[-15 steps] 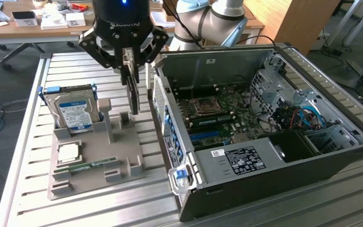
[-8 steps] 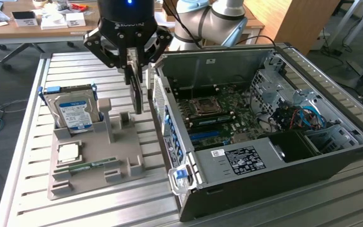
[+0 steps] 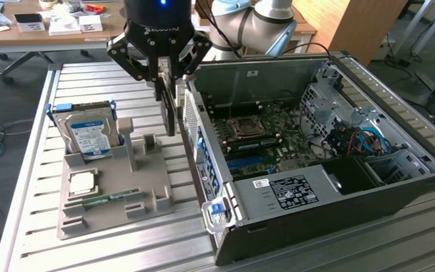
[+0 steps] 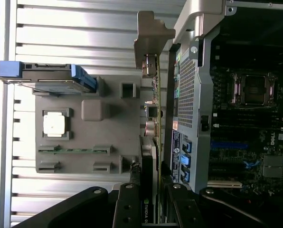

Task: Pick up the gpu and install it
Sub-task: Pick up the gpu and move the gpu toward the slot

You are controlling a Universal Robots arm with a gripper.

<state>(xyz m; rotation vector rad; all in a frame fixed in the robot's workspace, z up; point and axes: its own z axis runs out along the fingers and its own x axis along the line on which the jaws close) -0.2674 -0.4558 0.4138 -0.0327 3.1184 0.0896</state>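
The tool (image 3: 167, 76) is clamped on the top edge of the gpu (image 3: 170, 113), which hangs upright between the gray tray (image 3: 151, 195) and the open case (image 3: 293, 226), close to the case's wall. On the tray, which rests on the table (image 3: 89, 252), are a hard drive (image 3: 89, 135), a CPU (image 3: 81, 182) and a memory stick (image 3: 113, 198).
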